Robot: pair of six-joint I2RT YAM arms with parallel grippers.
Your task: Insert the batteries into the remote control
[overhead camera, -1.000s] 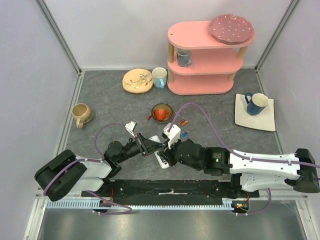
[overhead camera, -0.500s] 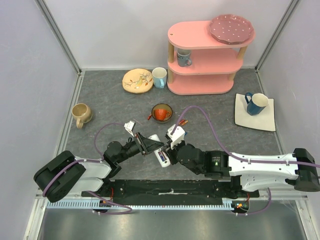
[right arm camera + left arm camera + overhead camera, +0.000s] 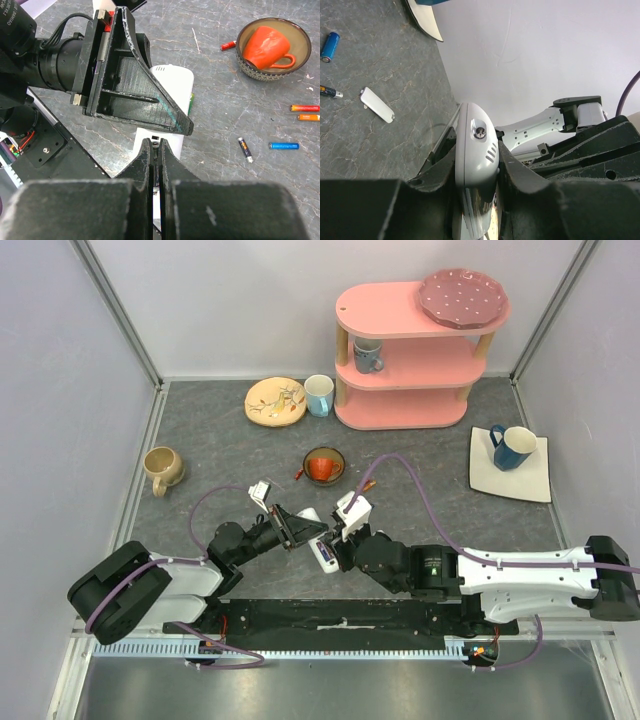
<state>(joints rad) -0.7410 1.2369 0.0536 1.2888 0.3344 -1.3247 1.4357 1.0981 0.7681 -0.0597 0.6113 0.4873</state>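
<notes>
My left gripper is shut on the white remote control and holds it on edge well above the table; the left wrist view shows the remote squeezed between the fingers. My right gripper is shut and empty, with its tip over the remote's white back beside the left finger. Loose batteries lie on the table: dark, blue, orange and red.
A dark bowl holding an orange cup stands just beyond the batteries. The white battery cover lies on the table. A tan mug, a plate, a pink shelf and a blue mug on a white tray stand farther back.
My right gripper has barely moved, staying beside the remote held by the left gripper. The left gripper has stayed nearly still.
</notes>
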